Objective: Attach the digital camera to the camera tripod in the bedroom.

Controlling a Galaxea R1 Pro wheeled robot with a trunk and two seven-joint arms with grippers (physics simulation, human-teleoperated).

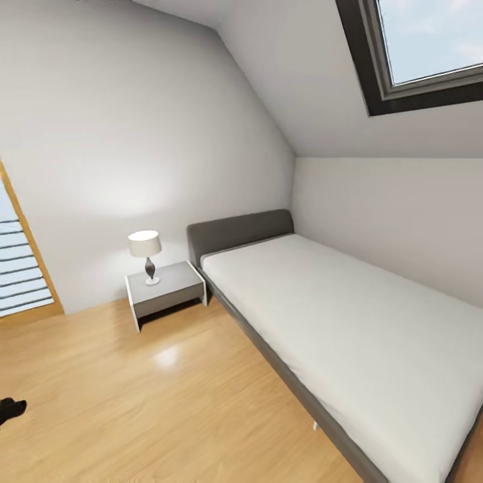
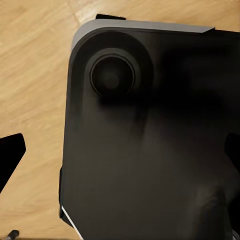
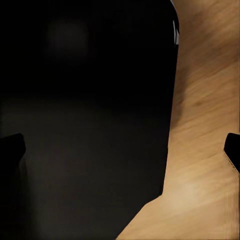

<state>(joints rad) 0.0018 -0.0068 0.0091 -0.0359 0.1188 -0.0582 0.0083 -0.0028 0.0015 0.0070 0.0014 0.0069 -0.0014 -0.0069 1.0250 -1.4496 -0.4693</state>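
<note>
The camera tripod is out of view. I am in the bedroom, with its light wood floor [image 1: 168,396] and pale grey walls. The black digital camera on the floor [image 1: 10,409] pokes in at the lower left edge of the head view. In the left wrist view my left gripper [image 2: 120,155] is open, fingertips [image 2: 11,155] wide apart over my own black base [image 2: 150,150]. My right gripper [image 3: 122,150] is open too, above the dark base [image 3: 85,125] and the floor, with nothing between the fingers.
A grey bed with a white mattress [image 1: 349,322] runs along the right wall under a sloped ceiling and a skylight [image 1: 429,40]. A grey nightstand [image 1: 166,288] with a small lamp [image 1: 146,255] stands left of the headboard. A wood-framed slatted door [image 1: 20,268] is at the left edge.
</note>
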